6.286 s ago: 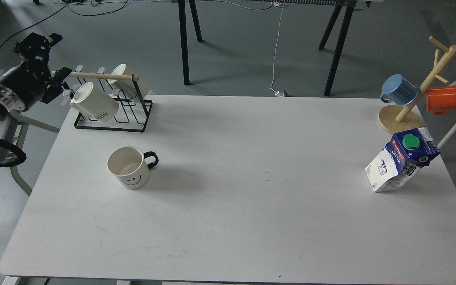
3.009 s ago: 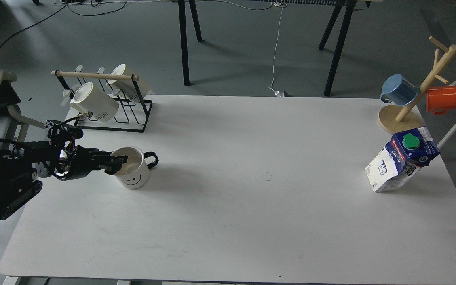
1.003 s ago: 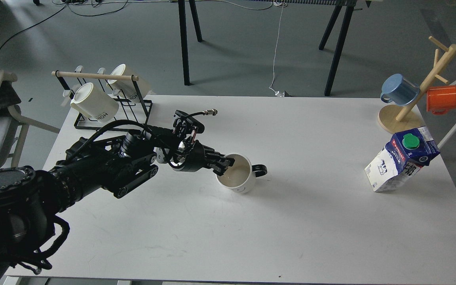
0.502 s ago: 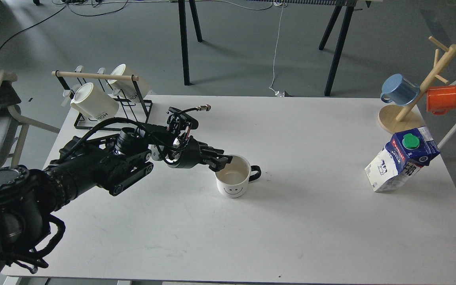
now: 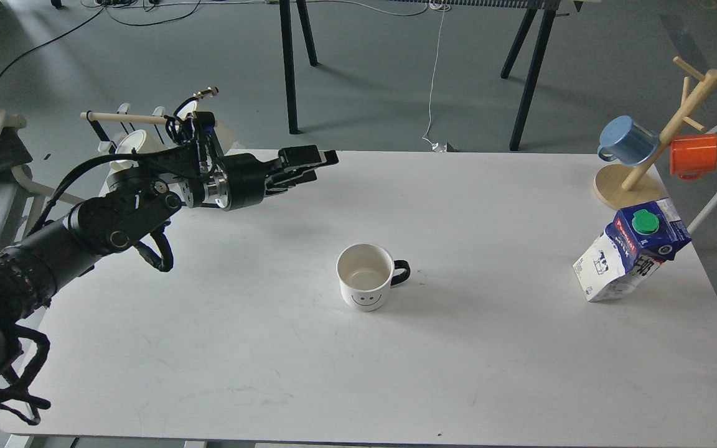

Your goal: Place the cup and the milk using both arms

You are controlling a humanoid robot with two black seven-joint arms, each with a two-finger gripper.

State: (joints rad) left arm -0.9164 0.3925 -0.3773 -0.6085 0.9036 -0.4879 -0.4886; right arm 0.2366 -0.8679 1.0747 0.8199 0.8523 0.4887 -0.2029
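The cup [image 5: 365, 277], a white mug with a black handle and smiley face, stands upright at the middle of the white table [image 5: 271, 373], handle to the right. My left gripper [image 5: 318, 163] hangs above the table, up and left of the cup, apart from it, open and empty. The milk [image 5: 632, 249], a blue-and-white carton with a green cap, stands near the table's right edge. My right gripper is out of view.
A black wire rack [image 5: 165, 155] with cream mugs stands at the back left, partly behind my left arm. A wooden mug tree [image 5: 663, 137] with a blue mug [image 5: 626, 140] and an orange mug [image 5: 694, 155] stands at the back right, just behind the milk.
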